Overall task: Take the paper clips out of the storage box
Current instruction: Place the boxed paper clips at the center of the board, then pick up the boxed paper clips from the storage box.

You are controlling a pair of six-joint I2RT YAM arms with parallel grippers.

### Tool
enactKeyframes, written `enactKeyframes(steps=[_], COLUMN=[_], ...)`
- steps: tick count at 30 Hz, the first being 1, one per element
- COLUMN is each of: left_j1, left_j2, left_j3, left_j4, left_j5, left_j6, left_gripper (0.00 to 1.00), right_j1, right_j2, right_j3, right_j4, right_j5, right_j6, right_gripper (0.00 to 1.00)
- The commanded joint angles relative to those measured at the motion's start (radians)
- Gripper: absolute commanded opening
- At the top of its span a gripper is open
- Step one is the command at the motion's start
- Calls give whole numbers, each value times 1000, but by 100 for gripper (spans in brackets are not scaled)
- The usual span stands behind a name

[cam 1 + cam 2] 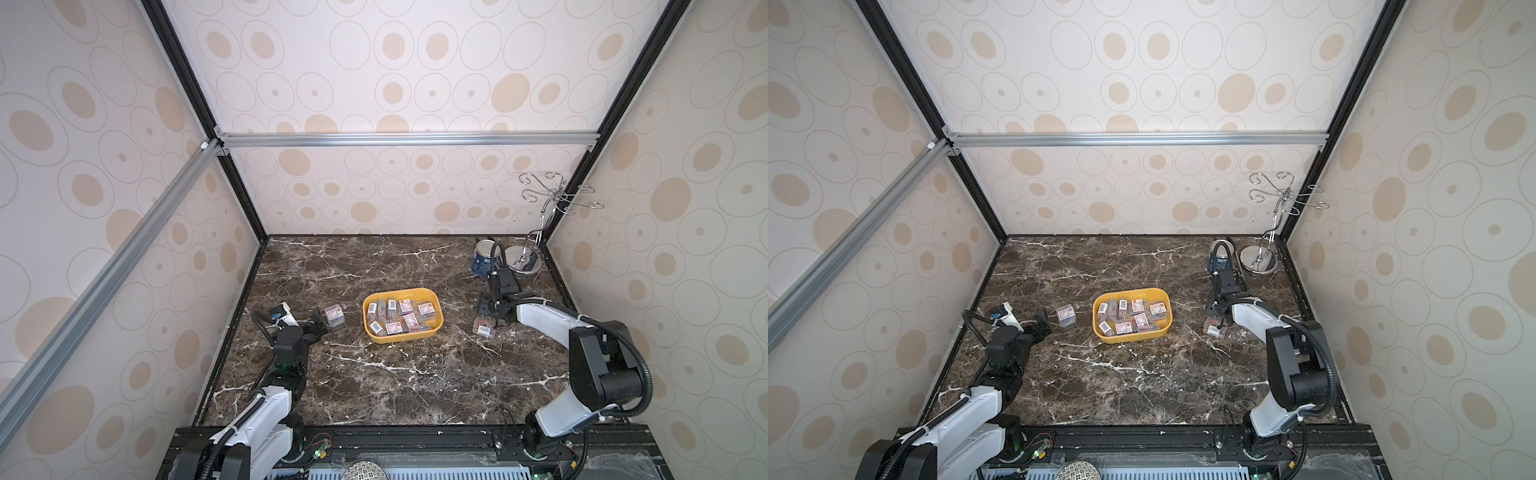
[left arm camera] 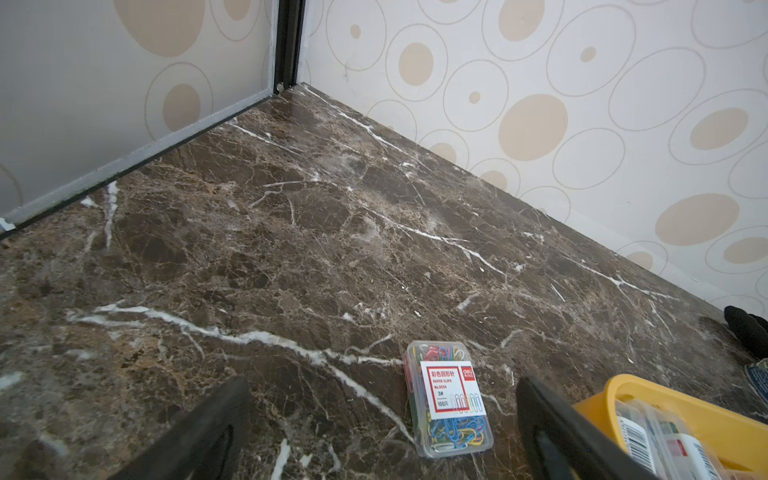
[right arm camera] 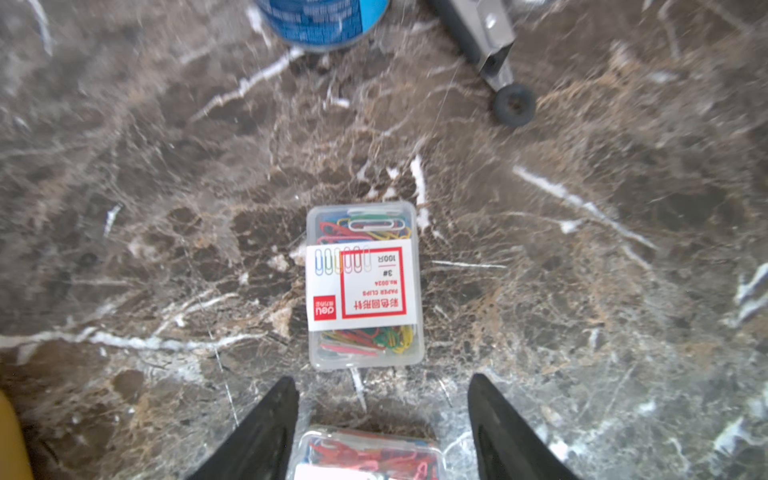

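**Enclosed robot test cell, laboratory setting.**
Aluminium frame rails (image 1: 407,139) hold patterned wall panels (image 1: 374,62) around a marble-look tabletop (image 1: 374,374); a left arm (image 1: 266,407) and right arm (image 1: 540,320) mount at its front edge.

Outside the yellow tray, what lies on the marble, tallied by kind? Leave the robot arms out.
Paper clip boxes: 3, one left of the yellow tray, two right of it
Blue-labelled tin can: 1
Chrome hook stand: 1
Grey metal piece with a black wheel, unidentified: 1
Total: 6
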Motion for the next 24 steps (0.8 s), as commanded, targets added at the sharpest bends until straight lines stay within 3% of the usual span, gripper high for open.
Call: enactKeyframes(steps=[1, 4, 7, 11, 18, 24], left_j1=[-10, -53, -161, -294, -536, -643], left_j2=[18, 13, 14, 96, 388, 673], left_j3=[76, 147, 234, 352, 610, 854], left_j4=[-54, -118, -177, -233, -405, -565], left_j5=[26, 52, 41, 38, -88, -112], left_j6=[0, -16, -23, -46, -73, -82], left_gripper=[93, 90, 87, 72, 66, 55], right_j1=[2, 4, 4, 5, 9, 12], right_j2=[-51, -88, -91, -64, -55, -27], right_j3=[-54, -97, -103, -73, -63, -33], right_j4=[89, 129, 137, 108, 97, 66], right_j5=[7, 11, 13, 10, 18, 29], right_j6=[-1, 0, 1, -1, 1, 2], right_gripper=[69, 70, 71, 71, 71, 70])
